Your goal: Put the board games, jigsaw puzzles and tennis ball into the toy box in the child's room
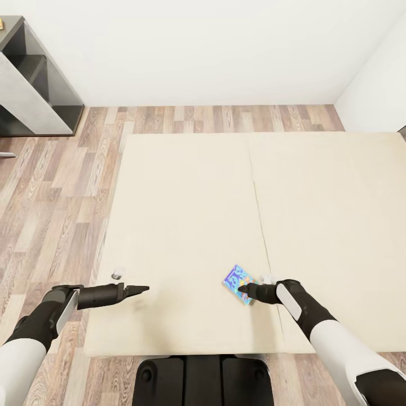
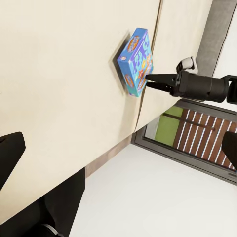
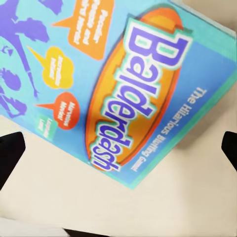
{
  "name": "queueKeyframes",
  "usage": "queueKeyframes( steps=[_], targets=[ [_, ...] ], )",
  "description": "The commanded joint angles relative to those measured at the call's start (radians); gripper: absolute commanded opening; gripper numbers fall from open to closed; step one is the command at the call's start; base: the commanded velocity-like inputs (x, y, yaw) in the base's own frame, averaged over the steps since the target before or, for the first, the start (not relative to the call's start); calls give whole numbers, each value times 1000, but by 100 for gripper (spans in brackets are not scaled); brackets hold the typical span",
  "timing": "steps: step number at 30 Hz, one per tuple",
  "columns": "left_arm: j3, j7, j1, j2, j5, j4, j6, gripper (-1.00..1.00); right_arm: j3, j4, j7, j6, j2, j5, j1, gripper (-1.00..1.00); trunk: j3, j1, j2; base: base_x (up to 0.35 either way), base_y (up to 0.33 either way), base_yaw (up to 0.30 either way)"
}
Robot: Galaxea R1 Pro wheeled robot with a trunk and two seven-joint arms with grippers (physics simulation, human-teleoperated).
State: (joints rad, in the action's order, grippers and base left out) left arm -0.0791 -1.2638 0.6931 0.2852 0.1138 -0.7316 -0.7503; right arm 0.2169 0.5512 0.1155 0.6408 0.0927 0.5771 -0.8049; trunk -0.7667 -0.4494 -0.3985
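We find the blue board game [image 1: 239, 282] lying flat on the bed [image 1: 186, 214] near its front edge, the right hand [image 1: 242, 290], fingers apart, hovering above its right side.

Your head view is evenly and brightly lit, with no single light source visible. The white wall [image 1: 214, 51] along the top of the frame is close to washed out. Shadows are faint: a soft one lies beneath the blue board game [image 1: 239, 283], lower centre. Straight edges stay straight towards the frame borders. In your right wrist view the lid print [image 3: 123, 89] is soft and slightly blurred. No glare is present.
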Motion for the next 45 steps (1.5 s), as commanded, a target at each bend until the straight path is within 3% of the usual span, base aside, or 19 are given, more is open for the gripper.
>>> queueKeyframes(
  steps=[1,6,10,16,29,45],
  targets=[
    [0,-2,0,0,3,0,-9,100,4,1,4,4,1,-3,0,100,-1,-1,-2,0,0,0],
    [0,-2,0,0,3,0,-9,100,0,1,7,19,9,-2,-12,100,-1,-1,-2,0,0,0],
    [0,-2,0,0,3,0,-9,100,-5,9,9,81,30,-2,-40,100,-1,-1,-2,0,0,0],
    [0,-3,0,0,3,0,-9,100,-7,34,10,148,41,-2,-79,100,-1,-1,-2,0,0,0],
    [-1,-3,0,0,3,0,-9,100,-5,42,5,184,34,-3,-147,100,-1,-1,-2,0,0,0],
    [-1,-5,0,2,3,0,-9,100,-2,42,2,183,24,-3,-176,100,-1,-1,-2,0,0,0]
  ],
)
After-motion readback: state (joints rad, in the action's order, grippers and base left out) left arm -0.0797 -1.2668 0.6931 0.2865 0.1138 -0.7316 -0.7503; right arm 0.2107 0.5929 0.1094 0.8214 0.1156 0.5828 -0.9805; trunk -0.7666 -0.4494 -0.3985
